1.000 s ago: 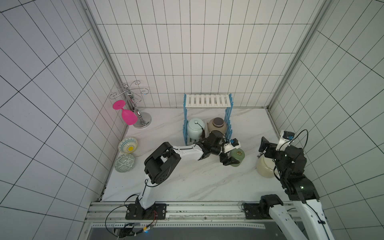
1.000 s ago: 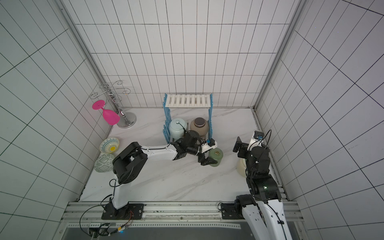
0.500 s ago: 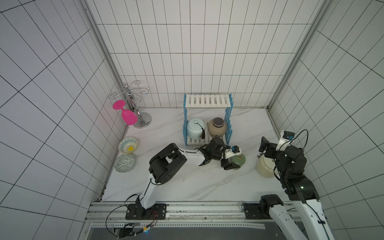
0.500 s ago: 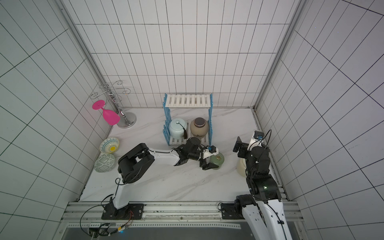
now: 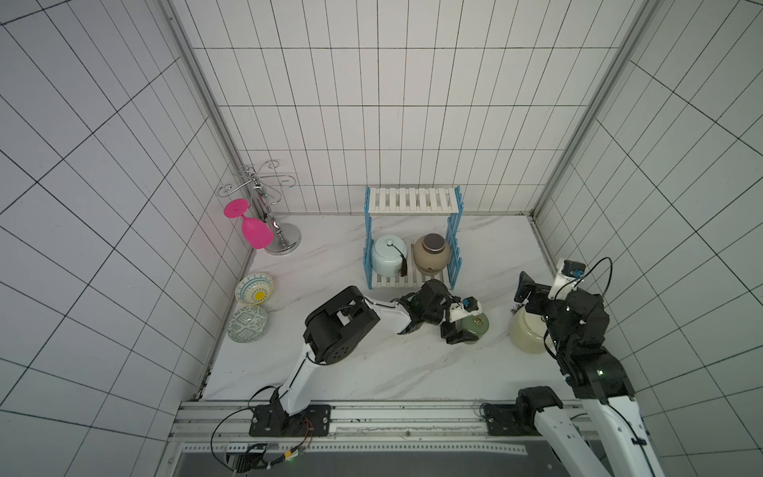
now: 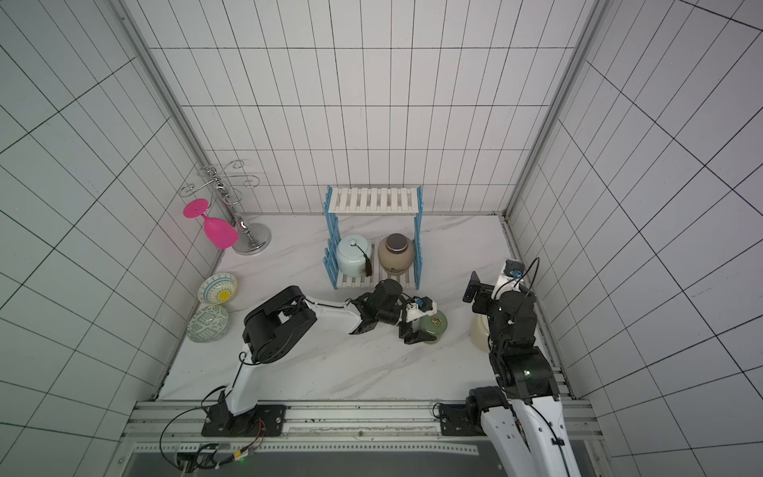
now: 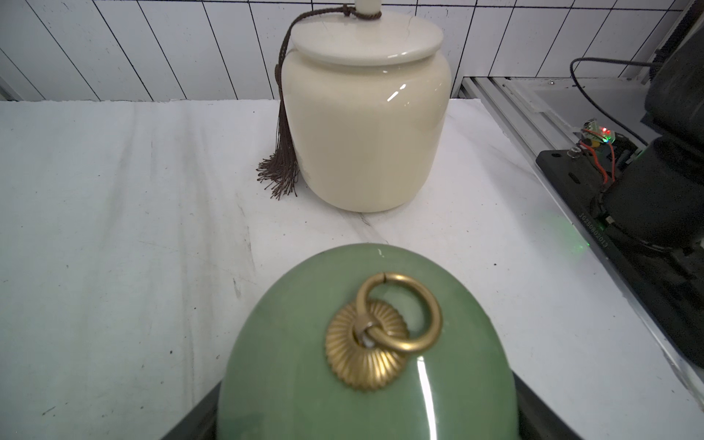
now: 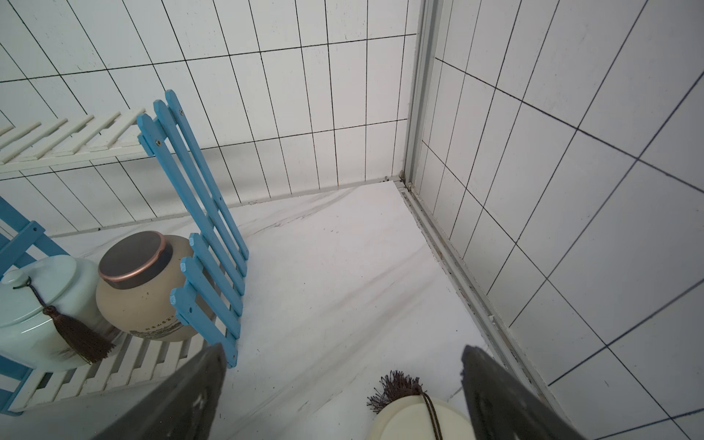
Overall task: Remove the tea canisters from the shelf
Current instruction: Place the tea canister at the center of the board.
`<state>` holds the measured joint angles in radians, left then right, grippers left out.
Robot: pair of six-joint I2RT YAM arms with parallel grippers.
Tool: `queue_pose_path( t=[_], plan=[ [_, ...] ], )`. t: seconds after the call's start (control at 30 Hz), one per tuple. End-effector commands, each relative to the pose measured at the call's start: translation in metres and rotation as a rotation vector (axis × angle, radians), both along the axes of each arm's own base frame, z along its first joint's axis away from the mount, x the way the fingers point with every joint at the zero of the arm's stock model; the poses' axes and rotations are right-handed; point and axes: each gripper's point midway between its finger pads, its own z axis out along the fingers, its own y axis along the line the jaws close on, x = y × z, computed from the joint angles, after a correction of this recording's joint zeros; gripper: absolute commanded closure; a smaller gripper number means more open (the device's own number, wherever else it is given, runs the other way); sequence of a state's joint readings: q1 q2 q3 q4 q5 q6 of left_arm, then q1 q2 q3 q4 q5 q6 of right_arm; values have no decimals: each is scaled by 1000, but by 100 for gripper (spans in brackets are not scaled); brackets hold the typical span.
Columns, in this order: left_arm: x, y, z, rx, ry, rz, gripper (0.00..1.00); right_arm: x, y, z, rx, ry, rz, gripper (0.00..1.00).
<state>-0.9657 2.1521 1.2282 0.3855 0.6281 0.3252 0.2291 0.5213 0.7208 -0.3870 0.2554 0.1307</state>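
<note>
My left gripper (image 5: pixel 463 327) is shut on the small green canister (image 5: pixel 475 326), whose lid with a brass ring fills the left wrist view (image 7: pixel 365 362). It is low over the marble table in front of the shelf (image 5: pixel 413 200); whether it touches I cannot tell. On the shelf's lower board stand the pale blue canister (image 5: pixel 388 254) and the tan canister (image 5: pixel 431 252). The large cream canister (image 5: pixel 523 335) stands on the table at the right. Just above it my right gripper (image 8: pixel 343 365) hangs open and holds nothing.
At the back left stands a silver wire stand (image 5: pixel 280 239) with a pink goblet (image 5: pixel 254 231) hanging from it. Two patterned bowls (image 5: pixel 254 287) (image 5: pixel 247 328) lie along the left wall. The right wall's metal rail (image 8: pixel 457 274) runs close beside the cream canister.
The left arm has carried the green canister away from the shelf front, toward the near right and lower to the table. The right arm has not moved.
</note>
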Motion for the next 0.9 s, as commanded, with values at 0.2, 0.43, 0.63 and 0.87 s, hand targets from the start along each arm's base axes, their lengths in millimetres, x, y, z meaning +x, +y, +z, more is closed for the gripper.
queue_pose_path(
  t=[0.2, 0.43, 0.63, 0.87],
  plan=[
    [-14, -19, 19, -87, -55, -58, 29, 1, -1, -7, -3, 7, -7, 0],
    [-15, -17, 22, -89, -66, -56, 18, 2, -1, -8, -3, 8, -5, 0],
    [-14, -15, 30, -99, -68, -40, 1, 2, 0, -8, -3, 11, -2, 0],
    [-15, -14, 40, -113, -66, -36, 1, 3, 0, -9, 1, 12, 0, 0]
  ],
)
